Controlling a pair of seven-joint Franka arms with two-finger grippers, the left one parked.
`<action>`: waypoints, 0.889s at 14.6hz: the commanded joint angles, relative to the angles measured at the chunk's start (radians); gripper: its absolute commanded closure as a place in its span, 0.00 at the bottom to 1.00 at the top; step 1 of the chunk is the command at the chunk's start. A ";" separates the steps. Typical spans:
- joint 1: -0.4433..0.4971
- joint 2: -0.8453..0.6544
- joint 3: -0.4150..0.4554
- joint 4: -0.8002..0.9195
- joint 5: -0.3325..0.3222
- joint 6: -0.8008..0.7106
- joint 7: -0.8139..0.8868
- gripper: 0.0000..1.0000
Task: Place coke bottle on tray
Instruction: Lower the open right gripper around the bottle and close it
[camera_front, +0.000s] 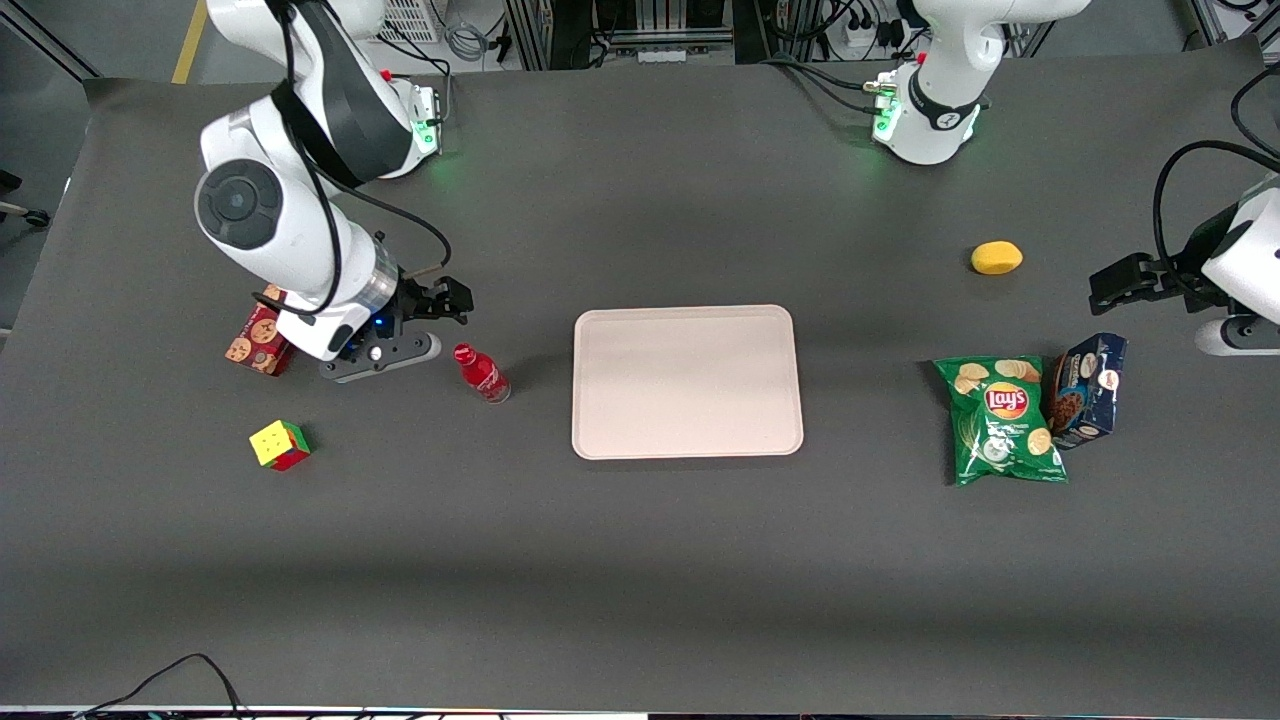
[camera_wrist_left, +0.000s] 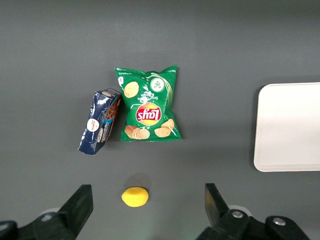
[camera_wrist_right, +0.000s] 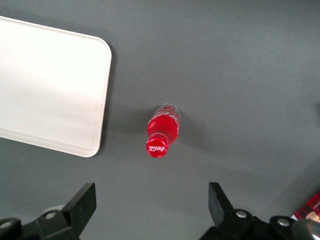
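the small red coke bottle (camera_front: 482, 373) stands on the dark grey worktop (camera_front: 640, 560) beside the pale pinkish-beige rectangular tray (camera_front: 687, 382); the tool (camera_front: 452, 298) hovers near it, fingers apart.

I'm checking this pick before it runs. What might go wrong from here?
The coke bottle stands upright, small and narrow, so an off-centre descent of the gripper, jaws open, might tip it and let it roll. It also stands apart from the tray, so a loose grip may drop it short of the rim.
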 joint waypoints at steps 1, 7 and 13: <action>-0.001 0.042 -0.001 -0.029 -0.043 0.049 0.008 0.00; 0.010 0.085 0.000 -0.050 -0.046 0.121 0.117 0.00; 0.015 0.122 0.006 -0.076 -0.106 0.180 0.117 0.00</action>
